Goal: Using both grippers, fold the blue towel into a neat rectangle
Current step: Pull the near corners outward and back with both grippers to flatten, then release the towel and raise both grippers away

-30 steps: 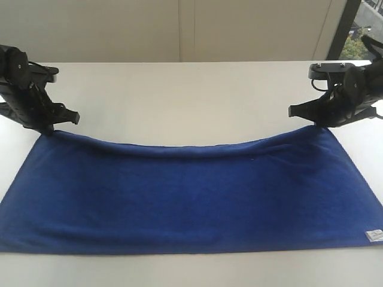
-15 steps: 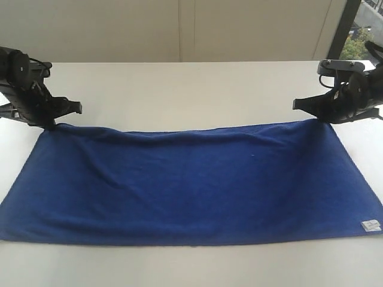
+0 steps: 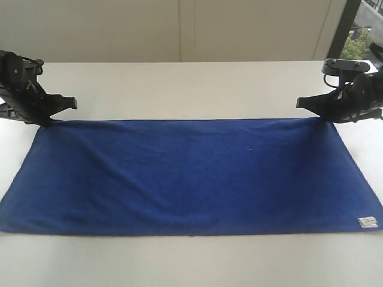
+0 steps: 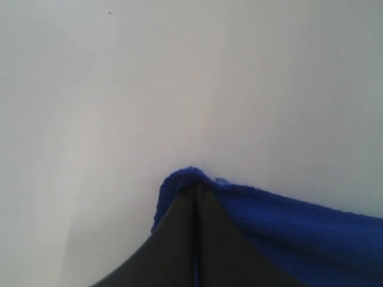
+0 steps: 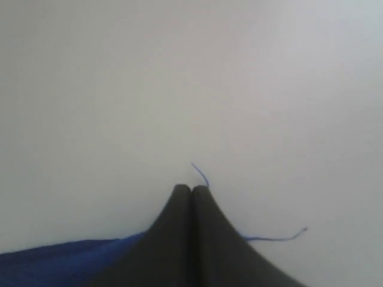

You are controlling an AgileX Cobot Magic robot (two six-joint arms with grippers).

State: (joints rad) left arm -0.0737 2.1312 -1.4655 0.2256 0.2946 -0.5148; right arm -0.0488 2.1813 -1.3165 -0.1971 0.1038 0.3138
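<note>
The blue towel (image 3: 191,176) lies spread out flat across the white table, its small white label (image 3: 368,222) at the near right corner. My left gripper (image 3: 45,121) is shut on the towel's far left corner. In the left wrist view the cloth (image 4: 299,233) bunches over the closed gripper (image 4: 194,186). My right gripper (image 3: 317,118) is shut on the far right corner. The right wrist view shows the right gripper (image 5: 191,189) with jaws pressed together, loose blue threads poking out, and the towel (image 5: 54,260) trailing off to one side.
The white table (image 3: 191,89) reaches back to a pale wall. A dark window frame (image 3: 344,30) stands at the far right. Both black arms sit low at the table's left and right sides.
Both grippers have drawn the far edge away from the camera. The sag in that edge is gone and it now runs straight. The near edge has slid back a little.
</note>
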